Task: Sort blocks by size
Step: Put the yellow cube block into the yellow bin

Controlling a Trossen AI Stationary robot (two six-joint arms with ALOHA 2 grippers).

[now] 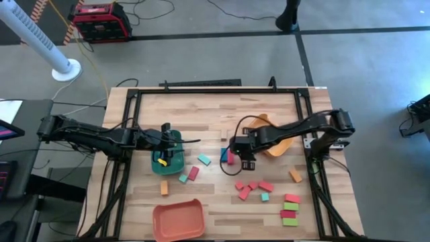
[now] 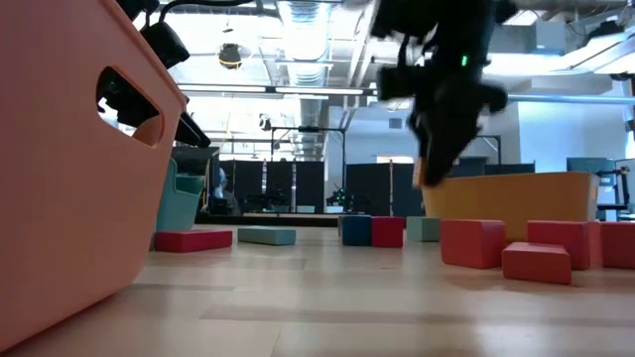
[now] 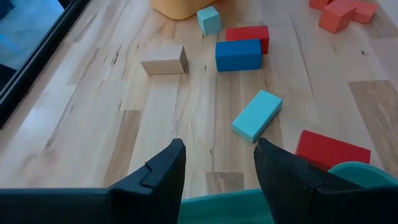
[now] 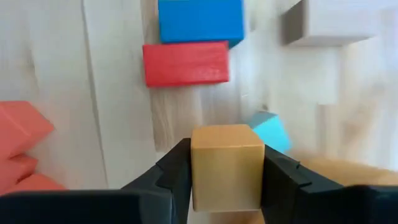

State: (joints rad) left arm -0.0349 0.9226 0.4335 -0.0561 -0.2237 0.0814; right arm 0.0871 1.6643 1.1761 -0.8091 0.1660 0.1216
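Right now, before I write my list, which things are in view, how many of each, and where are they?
wooden table: one, light wood, under everything
green tray: one, teal-green, table's left part
yellow-orange tray: one, under the right arm
salmon-red tray: one, at the near edge
teal bar: one, beside the green tray
blue block: one, touching a red block
red block cluster: several, centre-right
flat bars: a few, pink, green, red, lower right
orange cube: one, held
left gripper: open, over the green tray
right gripper: shut on the orange cube
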